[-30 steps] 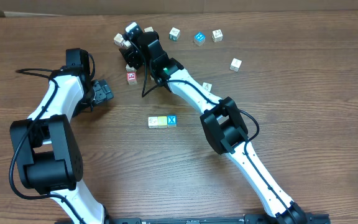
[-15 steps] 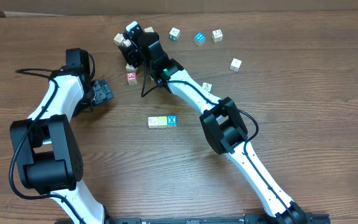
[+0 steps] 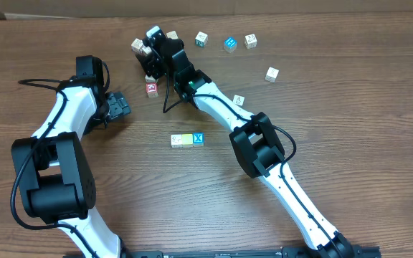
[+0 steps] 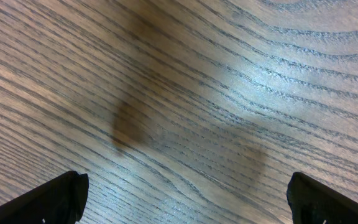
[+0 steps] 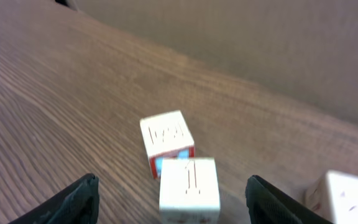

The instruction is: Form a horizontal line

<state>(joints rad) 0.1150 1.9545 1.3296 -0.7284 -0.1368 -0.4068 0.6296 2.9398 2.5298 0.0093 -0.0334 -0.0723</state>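
- Table (image 3: 350,143): brown wood grain, with a cardboard wall (image 3: 264,6) along the far edge.
- Left claw (image 4: 185,199): fingers wide apart over bare wood, holding nothing.
- Right claw (image 5: 179,199): fingers apart, low at the far cluster. A pale block (image 5: 189,185) sits between them, untouched.
- Line, mid-table: white cube (image 3: 176,141), pale yellow cube (image 3: 186,140) and blue X cube (image 3: 198,138), touching. Long axis runs left-right in the overhead view.
- Red-faced cube (image 3: 151,89): apart from the line, up-left of it, beside the right arm.

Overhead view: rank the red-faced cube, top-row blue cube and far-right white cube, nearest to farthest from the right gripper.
1. Red-faced cube, just below the right gripper.
2. Blue cube, top row, to its right.
3. White cube, far right.
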